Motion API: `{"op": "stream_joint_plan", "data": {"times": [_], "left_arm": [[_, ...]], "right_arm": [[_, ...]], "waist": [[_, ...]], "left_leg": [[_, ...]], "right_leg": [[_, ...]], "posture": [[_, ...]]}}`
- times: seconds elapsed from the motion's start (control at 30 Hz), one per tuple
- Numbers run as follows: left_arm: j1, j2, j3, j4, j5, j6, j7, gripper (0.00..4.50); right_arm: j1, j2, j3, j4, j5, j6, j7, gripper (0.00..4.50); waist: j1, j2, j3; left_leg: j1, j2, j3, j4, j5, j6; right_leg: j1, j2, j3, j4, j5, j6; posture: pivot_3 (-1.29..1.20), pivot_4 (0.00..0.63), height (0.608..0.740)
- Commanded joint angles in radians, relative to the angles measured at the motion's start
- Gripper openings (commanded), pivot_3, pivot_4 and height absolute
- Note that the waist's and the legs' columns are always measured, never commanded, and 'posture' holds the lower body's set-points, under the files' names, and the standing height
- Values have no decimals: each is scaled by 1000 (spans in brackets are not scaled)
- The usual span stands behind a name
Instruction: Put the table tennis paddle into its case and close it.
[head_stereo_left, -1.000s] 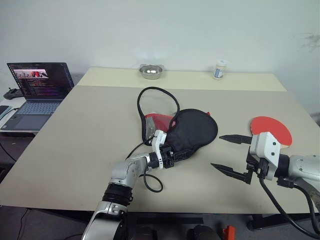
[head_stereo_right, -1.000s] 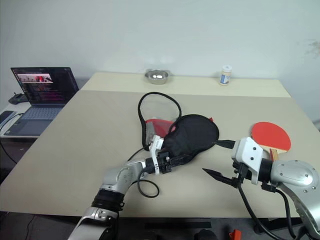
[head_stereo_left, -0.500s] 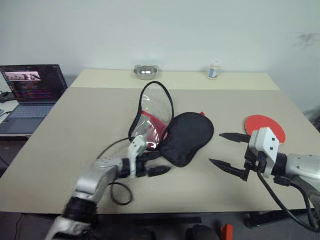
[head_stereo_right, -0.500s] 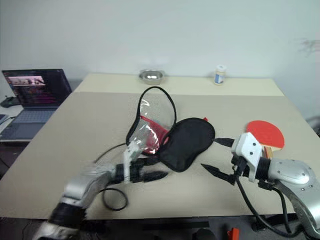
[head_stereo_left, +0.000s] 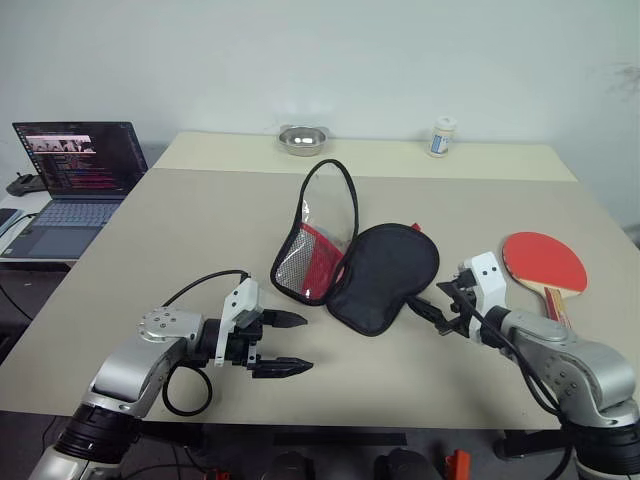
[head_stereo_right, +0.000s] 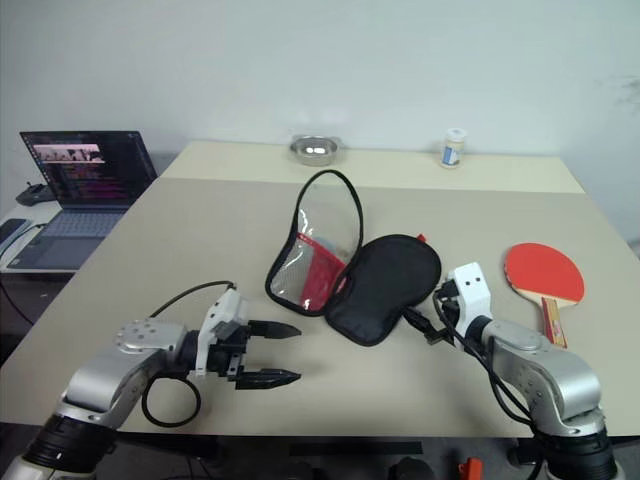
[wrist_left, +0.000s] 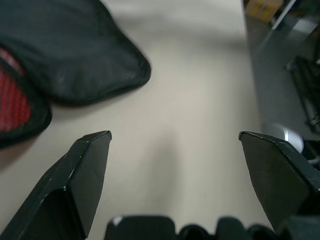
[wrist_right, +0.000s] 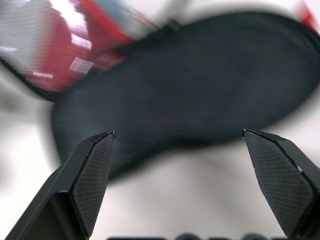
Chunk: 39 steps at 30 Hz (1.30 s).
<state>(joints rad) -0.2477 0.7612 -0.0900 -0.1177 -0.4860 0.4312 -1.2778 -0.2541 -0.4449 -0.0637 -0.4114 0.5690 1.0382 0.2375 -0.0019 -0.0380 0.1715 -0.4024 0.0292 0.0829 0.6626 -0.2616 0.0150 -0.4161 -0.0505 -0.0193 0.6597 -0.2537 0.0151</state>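
Your case (head_stereo_left: 370, 275) lies unzipped at the middle of the worktop (head_stereo_left: 180, 240), its black half flat and its red, mesh-pocketed half standing up on edge on the left side, so the mouth gapes but leans rather than lying fully spread. The table tennis paddle (head_stereo_left: 545, 265) rests flat near the worktop's right edge, well apart from the case, red face up; its long axis runs from the blade on the far side to the striped handle pointing back toward you and slightly right. Your right pincer (head_stereo_left: 440, 305) is released, jaws wide and holding nothing, and it points left at the near edge of the black half, just beside it; the right wrist view shows that black fabric between the spread fingertips. That puts the paddle behind and to the right of this pincer, off the line it faces. Your left pincer (head_stereo_left: 285, 345) is likewise spread wide and empty, hovering over bare worktop near the front edge, pointing right toward the case, with the upright red half a little beyond it and the paddle on the far side of the case. The right arm is plainly the nearer one to the paddle, so I judge the pickup falls to it: you would need to swing it rightward and line the jaws across the handle, while the left sits well placed to steady the case.
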Motion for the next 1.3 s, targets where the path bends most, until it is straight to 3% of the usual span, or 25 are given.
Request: {"op": "stream_joint_plan", "data": {"times": [0.03,0.37,0.57,0.67,0.83,1.03,1.13,1.3], "left_arm": [[-23,5,44,-56,-53,10,-16,4470],[-214,-38,106,-81,-183,99,28,4470],[-289,-52,85,-52,-155,97,38,4470],[-296,-64,80,-54,-152,101,52,4500],[-295,-66,88,-37,-136,96,69,4500],[-294,-51,85,7,-108,79,52,4500],[-304,-54,76,20,-94,74,42,4500],[-329,-65,66,39,-80,68,32,4500]], "right_arm": [[-27,54,-5,2,-14,23,-52,4500],[-109,210,9,111,-35,16,-95,4500],[-134,234,36,210,-100,-24,-93,4500],[-135,231,34,201,-109,-30,-92,3927],[-97,158,32,77,-112,-26,-49,2231],[-64,131,-19,-24,-85,-4,-51,2231],[-61,158,-43,-27,-81,13,-70,2843],[-75,244,-98,18,-59,75,-123,4456]], "waist": [[0,0,0],[-3,0,0],[-8,0,0],[-11,0,0],[-13,0,0],[-16,0,0],[-22,0,0],[-25,0,0]], "left_leg": [[0,0,0,0,0,0],[0,1,0,1,0,0],[1,1,0,1,0,0],[1,1,0,1,0,0],[1,1,0,1,0,0],[1,1,0,1,0,0],[1,2,0,1,1,0],[1,2,0,1,1,-1]], "right_leg": [[0,0,0,0,0,0],[0,5,2,2,-2,5],[0,6,4,2,-1,4],[0,6,4,3,-1,4],[0,6,4,3,-1,4],[-1,6,4,3,-2,5],[-1,6,4,3,-2,5],[-1,6,4,3,-1,5]], "posture": [[0,150,740],[0,150,740],[0,150,740],[0,150,740],[0,150,740],[0,150,740],[0,150,740],[0,150,740]]}}
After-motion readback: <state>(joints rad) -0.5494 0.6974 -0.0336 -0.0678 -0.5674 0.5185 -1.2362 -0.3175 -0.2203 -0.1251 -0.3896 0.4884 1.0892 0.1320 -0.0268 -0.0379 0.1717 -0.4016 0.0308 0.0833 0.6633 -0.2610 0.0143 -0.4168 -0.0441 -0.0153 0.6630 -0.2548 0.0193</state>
